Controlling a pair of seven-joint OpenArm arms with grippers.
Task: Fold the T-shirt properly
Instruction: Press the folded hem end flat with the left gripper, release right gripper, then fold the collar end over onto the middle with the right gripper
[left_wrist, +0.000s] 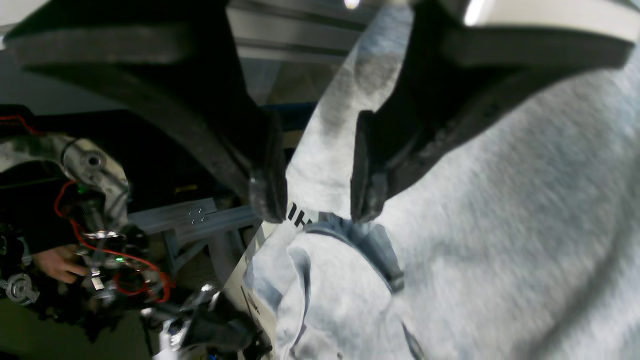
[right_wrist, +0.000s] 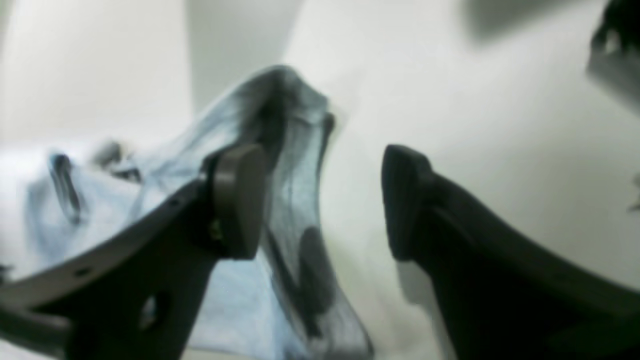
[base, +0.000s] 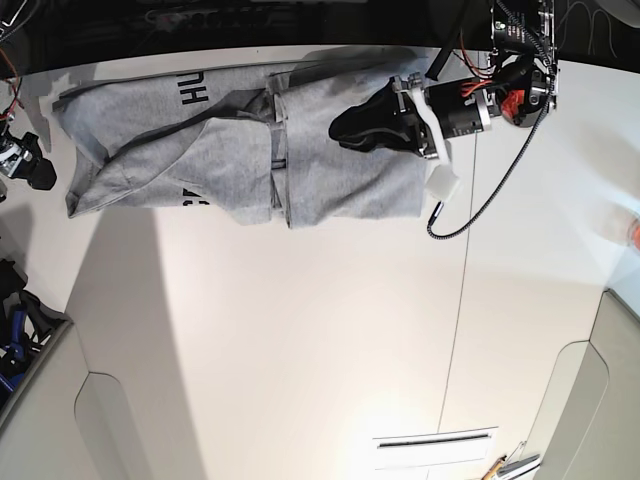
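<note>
T-shirt lies crumpled along the far edge of the white table, long axis running side to side, lettering partly showing. Left tool hovers over its hem end, jaws apart with nothing between them. Right tool, jaws wide apart and empty, sits just beside the opposite end. Left arm looks nearer to the bulk. Table bare toward the near side.

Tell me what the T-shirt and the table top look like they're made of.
T-shirt: soft knit, likely cotton jersey; mottled heather-grey, matte, ribbed collar, creases loosely. Table: smooth hard white board, possibly laminate; faint sheen and a soft light reflection.
</note>
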